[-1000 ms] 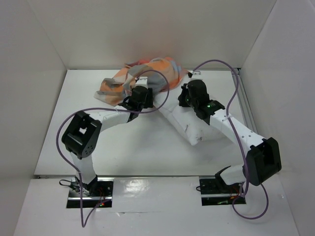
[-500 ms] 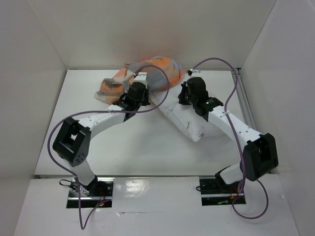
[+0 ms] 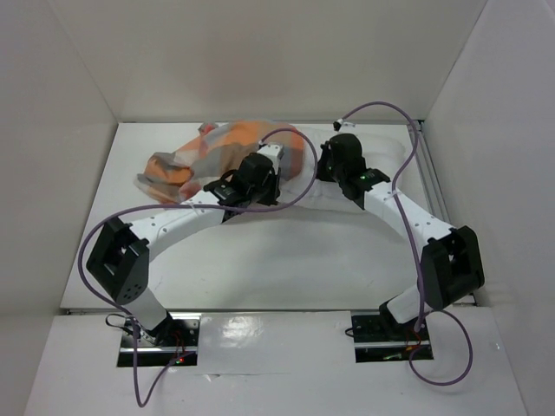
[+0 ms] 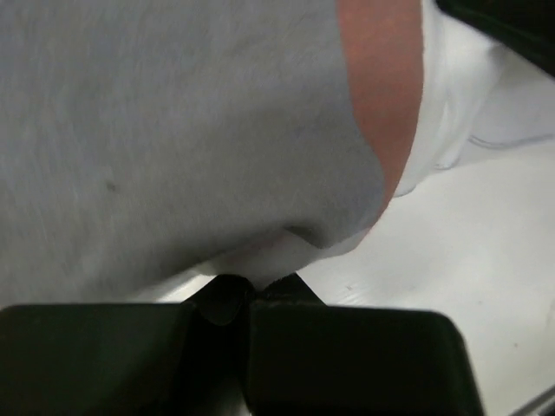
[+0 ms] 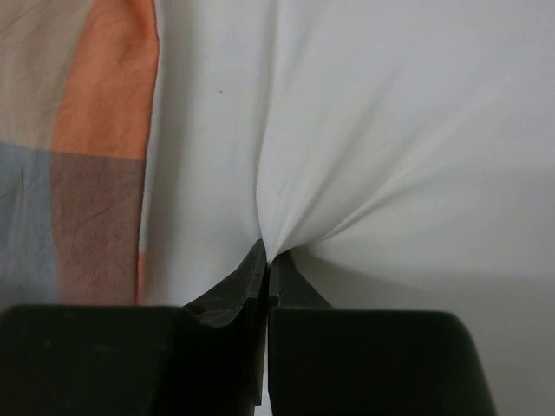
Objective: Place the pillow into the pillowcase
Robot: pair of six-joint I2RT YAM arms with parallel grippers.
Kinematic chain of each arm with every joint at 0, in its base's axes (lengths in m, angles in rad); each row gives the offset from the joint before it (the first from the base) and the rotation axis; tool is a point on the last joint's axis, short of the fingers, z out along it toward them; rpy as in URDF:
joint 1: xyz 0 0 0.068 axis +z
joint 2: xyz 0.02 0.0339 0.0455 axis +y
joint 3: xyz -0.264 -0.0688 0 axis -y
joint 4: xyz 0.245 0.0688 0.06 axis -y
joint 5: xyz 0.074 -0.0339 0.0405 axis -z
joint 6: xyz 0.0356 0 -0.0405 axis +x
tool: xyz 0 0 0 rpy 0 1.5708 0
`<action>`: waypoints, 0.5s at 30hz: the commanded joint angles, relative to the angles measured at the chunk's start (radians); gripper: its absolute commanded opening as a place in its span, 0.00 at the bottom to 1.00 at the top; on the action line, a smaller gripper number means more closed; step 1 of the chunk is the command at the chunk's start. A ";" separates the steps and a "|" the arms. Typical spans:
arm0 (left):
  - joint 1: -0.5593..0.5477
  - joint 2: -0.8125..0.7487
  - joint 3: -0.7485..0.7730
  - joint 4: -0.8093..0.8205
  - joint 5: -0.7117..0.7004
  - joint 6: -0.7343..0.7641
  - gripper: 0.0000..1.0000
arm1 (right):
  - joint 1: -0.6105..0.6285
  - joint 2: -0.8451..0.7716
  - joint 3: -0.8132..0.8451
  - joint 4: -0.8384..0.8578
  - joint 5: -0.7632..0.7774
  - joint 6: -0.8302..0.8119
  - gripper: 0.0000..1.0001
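While left gripper [image 4: 247, 290] on pillowcase [image 4: 173, 130], right gripper [image 5: 267, 260] on pillow [image 5: 390, 130].

A white table [image 3: 260, 260] lies beneath the left gripper [image 4: 249, 290] and the right gripper [image 5: 267, 260] and runs on nearer than both. Plain white walls enclose it — a back wall [image 3: 260, 61] beyond the two grippers, a left side wall [image 3: 52, 173] out past the left gripper, a right side wall [image 3: 494, 130] past the right one. A thin metal strip [image 3: 260, 310] edges the table, well to the near side of both grippers.
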 commanded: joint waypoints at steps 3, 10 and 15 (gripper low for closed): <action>-0.041 0.008 0.163 -0.003 0.169 -0.054 0.00 | 0.013 0.009 0.034 0.097 -0.067 0.052 0.00; -0.074 -0.024 0.190 -0.048 0.192 -0.082 0.00 | 0.044 -0.002 0.034 0.088 -0.065 0.065 0.00; -0.084 -0.083 0.235 -0.118 0.232 -0.082 0.00 | 0.085 -0.084 0.034 0.018 0.013 0.042 0.00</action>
